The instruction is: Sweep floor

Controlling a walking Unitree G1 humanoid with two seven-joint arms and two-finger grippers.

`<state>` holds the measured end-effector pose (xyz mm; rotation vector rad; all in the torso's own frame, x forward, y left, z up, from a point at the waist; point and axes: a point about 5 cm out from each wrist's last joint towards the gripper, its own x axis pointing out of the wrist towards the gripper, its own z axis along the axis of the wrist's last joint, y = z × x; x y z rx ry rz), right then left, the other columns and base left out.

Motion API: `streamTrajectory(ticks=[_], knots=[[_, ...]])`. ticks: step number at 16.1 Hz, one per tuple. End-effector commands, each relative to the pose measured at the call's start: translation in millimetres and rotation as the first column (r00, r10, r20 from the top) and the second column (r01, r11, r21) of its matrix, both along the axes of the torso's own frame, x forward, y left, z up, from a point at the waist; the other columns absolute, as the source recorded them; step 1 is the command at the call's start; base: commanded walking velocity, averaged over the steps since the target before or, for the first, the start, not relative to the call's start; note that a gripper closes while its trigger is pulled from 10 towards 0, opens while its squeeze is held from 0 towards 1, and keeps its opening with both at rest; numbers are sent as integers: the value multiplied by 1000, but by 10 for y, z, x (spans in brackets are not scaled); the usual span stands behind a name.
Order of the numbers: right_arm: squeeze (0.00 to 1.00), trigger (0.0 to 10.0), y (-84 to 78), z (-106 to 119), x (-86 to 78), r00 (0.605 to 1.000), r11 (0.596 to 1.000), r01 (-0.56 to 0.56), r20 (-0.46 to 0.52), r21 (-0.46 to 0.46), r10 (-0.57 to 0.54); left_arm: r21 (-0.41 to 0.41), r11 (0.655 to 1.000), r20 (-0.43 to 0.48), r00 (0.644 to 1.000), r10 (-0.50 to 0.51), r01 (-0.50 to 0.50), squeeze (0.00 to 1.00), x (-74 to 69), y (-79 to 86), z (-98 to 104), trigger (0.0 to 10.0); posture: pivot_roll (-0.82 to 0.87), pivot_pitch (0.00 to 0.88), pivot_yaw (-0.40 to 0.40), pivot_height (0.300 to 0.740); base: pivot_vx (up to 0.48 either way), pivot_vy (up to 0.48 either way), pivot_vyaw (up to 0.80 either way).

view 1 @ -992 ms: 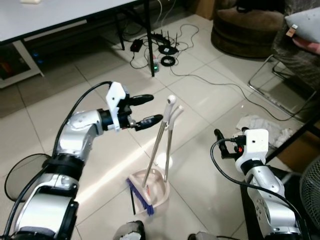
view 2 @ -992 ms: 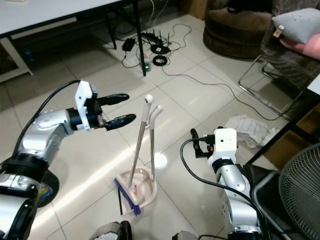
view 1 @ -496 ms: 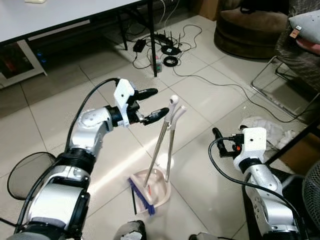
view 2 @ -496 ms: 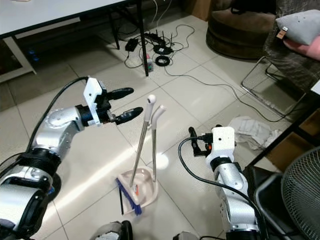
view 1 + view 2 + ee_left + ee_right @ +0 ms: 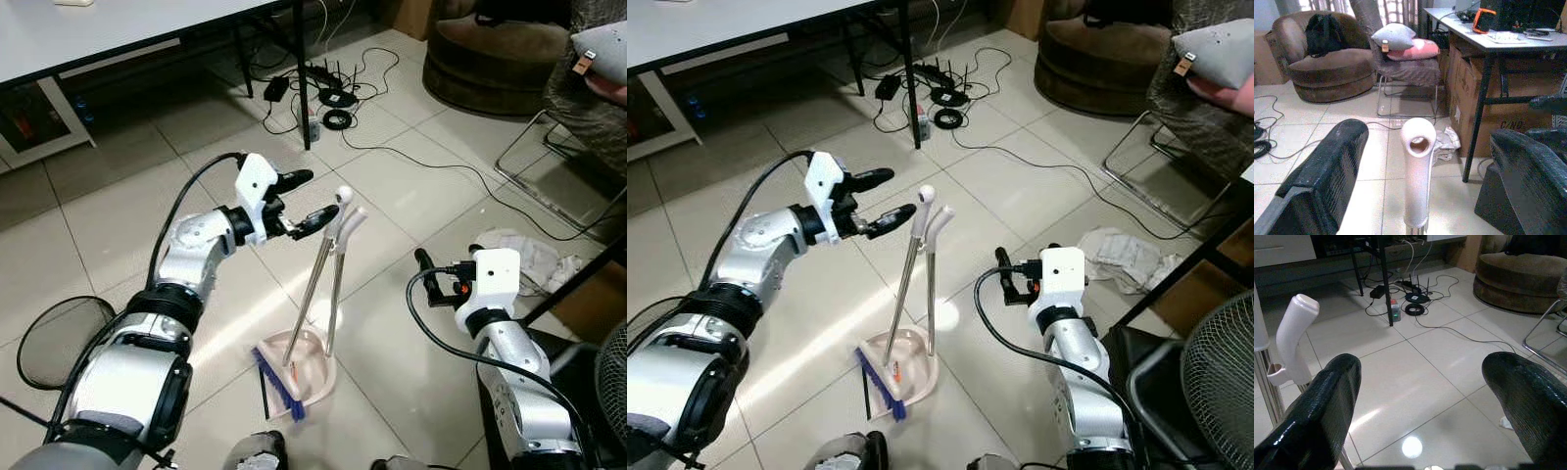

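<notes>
From the head cameras we see the left claw [image 5: 312, 199] reaching in toward the center of the frame, fingers spread wide, right at the top of the broom handle [image 5: 341, 195], which stands upright beside the dustpan handle [image 5: 353, 217]. The left wrist view gives us what the head views can't: the white broom tip with its hanging hole sits between the two black fingers [image 5: 1322, 181], and neither finger touches it. Behind it that view also shows a brown sofa [image 5: 1327, 63], a chair with cushions [image 5: 1405, 46] and cardboard boxes [image 5: 1469, 93] under a desk [image 5: 1488, 41]. The pink dustpan [image 5: 306, 364] sits on the tiled floor [image 5: 118, 225] lower center, and the broom's blue bristle head [image 5: 277, 384] rests in it. Our right claw [image 5: 425, 264] hangs at lower right, fingers wide apart with nothing in them; its wrist view catches the curved white dustpan grip off to one side, plus cables and a power strip [image 5: 1396, 312] by a desk leg [image 5: 1384, 289]. A crumpled cloth [image 5: 509, 245] lies on the floor at the right.
</notes>
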<state>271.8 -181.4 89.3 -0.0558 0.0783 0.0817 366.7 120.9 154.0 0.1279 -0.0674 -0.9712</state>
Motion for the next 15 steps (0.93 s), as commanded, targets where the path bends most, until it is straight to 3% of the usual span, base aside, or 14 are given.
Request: streamTrajectory(ticks=[1, 6, 15], knots=[[0, 10000, 27, 16, 22, 1000, 1000, -2, 9, -5, 2, 30, 1000, 16, 1000, -7, 6, 0, 14, -25, 18, 10000, -36, 118, 79, 740, 0, 0, 0], [0, 10000, 57, 22, 10, 1000, 1000, 12, 13, 3, -12, 29, 994, 20, 994, 108, -109, 0, 78, -22, 4, 10000, -38, 150, 89, 740, 0, 0, 0], [0, 10000, 107, 70, 38, 999, 999, 30, 26, 12, -30, 13, 992, 11, 992, 123, -124, 0, 87, -80, -15, 10000, -38, 235, 105, 740, 0, 0, 0]])
